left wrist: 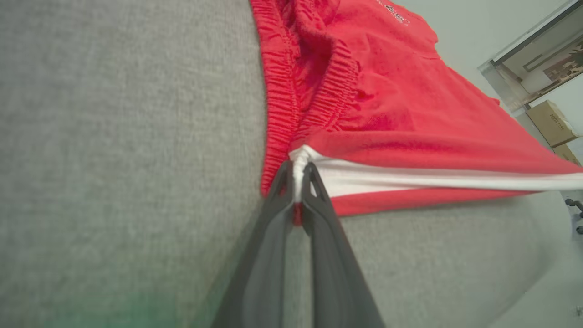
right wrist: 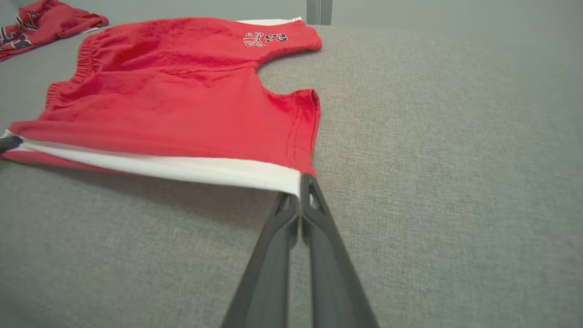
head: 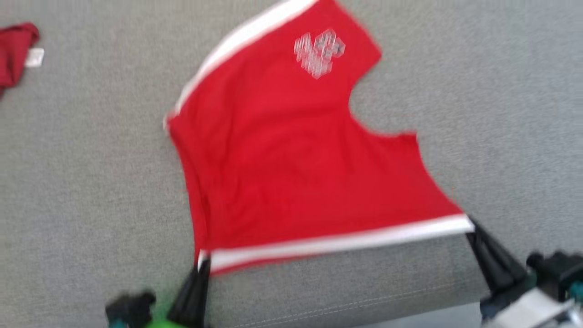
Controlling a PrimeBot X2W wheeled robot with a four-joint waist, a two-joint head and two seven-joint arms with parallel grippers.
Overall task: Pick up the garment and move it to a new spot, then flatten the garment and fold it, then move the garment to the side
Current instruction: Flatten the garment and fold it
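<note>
The garment point(head: 282, 155) is a pair of red shorts with white side stripes and a pale printed logo, spread over the grey surface. My left gripper point(head: 202, 264) is shut on the near stripe's waistband end; in the left wrist view its fingers point(left wrist: 298, 182) pinch the white cloth point(left wrist: 410, 180). My right gripper point(head: 469, 228) is shut on the same stripe's leg-hem end, and in the right wrist view its tips point(right wrist: 300, 189) clamp the corner of the shorts point(right wrist: 182, 105). The near edge hangs taut between both grippers, slightly off the surface.
Another red piece of clothing point(head: 16, 52) lies bunched at the far left, also in the right wrist view point(right wrist: 41, 23). The grey fabric surface point(head: 492, 91) stretches around the shorts. Cardboard boxes point(left wrist: 553, 123) stand beyond the surface's edge.
</note>
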